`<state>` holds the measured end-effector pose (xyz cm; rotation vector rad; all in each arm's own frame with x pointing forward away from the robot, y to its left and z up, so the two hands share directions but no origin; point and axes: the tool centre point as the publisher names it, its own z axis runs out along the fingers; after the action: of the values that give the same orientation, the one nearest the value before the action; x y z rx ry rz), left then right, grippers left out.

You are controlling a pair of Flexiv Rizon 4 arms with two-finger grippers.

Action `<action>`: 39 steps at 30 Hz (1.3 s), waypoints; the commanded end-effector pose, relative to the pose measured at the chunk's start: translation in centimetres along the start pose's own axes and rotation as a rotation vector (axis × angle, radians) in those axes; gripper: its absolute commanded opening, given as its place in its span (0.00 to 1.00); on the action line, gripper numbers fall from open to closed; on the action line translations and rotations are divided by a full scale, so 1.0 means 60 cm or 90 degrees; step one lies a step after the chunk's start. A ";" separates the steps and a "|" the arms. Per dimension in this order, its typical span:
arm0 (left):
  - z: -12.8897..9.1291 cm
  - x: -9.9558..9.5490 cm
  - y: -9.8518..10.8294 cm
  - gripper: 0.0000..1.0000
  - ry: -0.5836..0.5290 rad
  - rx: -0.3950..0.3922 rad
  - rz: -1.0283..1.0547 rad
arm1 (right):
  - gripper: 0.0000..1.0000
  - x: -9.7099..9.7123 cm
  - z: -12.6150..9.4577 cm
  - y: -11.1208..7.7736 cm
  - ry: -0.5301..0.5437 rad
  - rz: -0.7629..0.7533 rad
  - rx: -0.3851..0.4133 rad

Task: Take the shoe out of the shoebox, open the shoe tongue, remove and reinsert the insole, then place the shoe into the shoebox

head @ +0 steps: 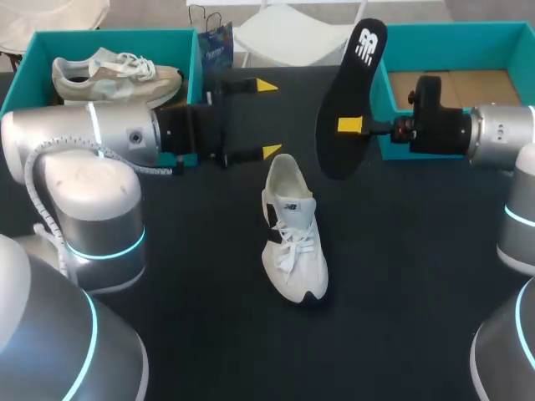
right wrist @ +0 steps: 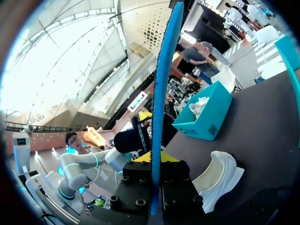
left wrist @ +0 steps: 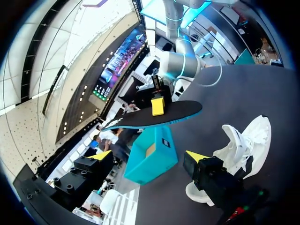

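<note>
Entry, shoe-and-insole task, judged about half done. White shoe (head: 292, 230): out of its box and standing on the dark table (head: 209, 351) near the middle, toe toward the near edge and heel opening toward the far side. The mouth looks wide, so the tongue seems already pulled open, though from above this is not certain. Black insole (head: 353, 83): out of the shoe and held in the air just far and right of the heel, stood almost on edge with its heel end uppermost. Right gripper (head: 349, 125): clenched on the insole at about mid-length, with one yellow tip against the black face and the other hidden behind it. The right wrist view shows the insole edge-on between both fingers. Right arm: comes in level from the right, wrist horizontal, passing over the near wall of the right shoebox (head: 443, 30), which is teal and holds no shoe, only its cardboard floor. Left gripper (head: 268, 118): released, jaws spread wide and holding nothing, hovering just far and left of the white shoe's heel. Left arm: stretched level from the left, with the fingers pointing right toward the insole. Left shoebox (head: 109, 35): teal, at the far left, with a beige shoe (head: 117, 71) lying in it. Done: removal of the shoe and withdrawal of the insole. Outstanding: sliding the insole back into the white shoe and returning the shoe to a shoebox, most likely the right one.
</note>
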<state>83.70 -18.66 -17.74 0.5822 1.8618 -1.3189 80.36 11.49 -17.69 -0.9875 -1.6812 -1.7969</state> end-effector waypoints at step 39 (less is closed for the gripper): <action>-0.100 0.201 0.123 1.00 0.263 -0.115 -0.296 | 0.00 -0.150 0.120 0.006 0.109 -0.263 0.124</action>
<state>80.41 -11.28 -29.79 0.3717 2.5557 -1.3709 86.56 16.42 -23.60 -0.4789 -2.0341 -1.8530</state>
